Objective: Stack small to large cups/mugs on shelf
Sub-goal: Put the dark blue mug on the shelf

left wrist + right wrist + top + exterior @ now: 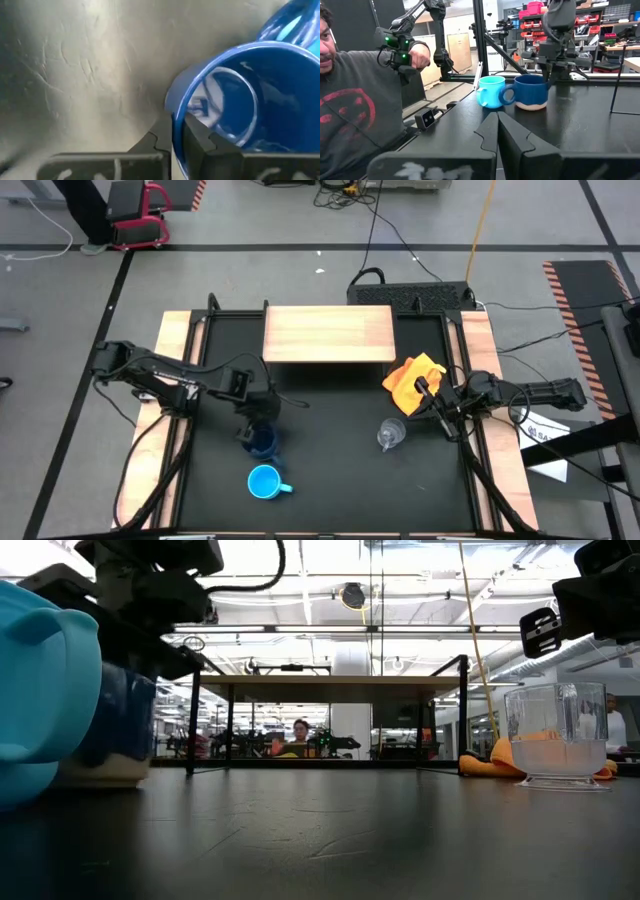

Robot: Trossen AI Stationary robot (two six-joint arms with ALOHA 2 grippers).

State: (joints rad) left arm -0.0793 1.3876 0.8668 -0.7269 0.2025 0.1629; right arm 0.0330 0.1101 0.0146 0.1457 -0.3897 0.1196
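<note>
The black counter (330, 490) has open surface in front of the shelf (328, 333), which stands at its far edge. Three cups: a glossy navy mug (263, 440) left of centre, a sky-blue mug (265, 481) nearer the front edge, a clear glass cup (390, 434) to the right. The left end effector (172, 137) is clamped on the navy mug's rim. The right end effector (497, 125), closed and empty, hovers beside one orange cloth (412, 383).

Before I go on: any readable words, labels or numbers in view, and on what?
"TROSSEN": probably, in small white lettering on the dark frame post.
Print on the white sheet right of the table: too small to read.
No lettering visible on the dark navy mug, sky-blue mug or glass cup.
</note>
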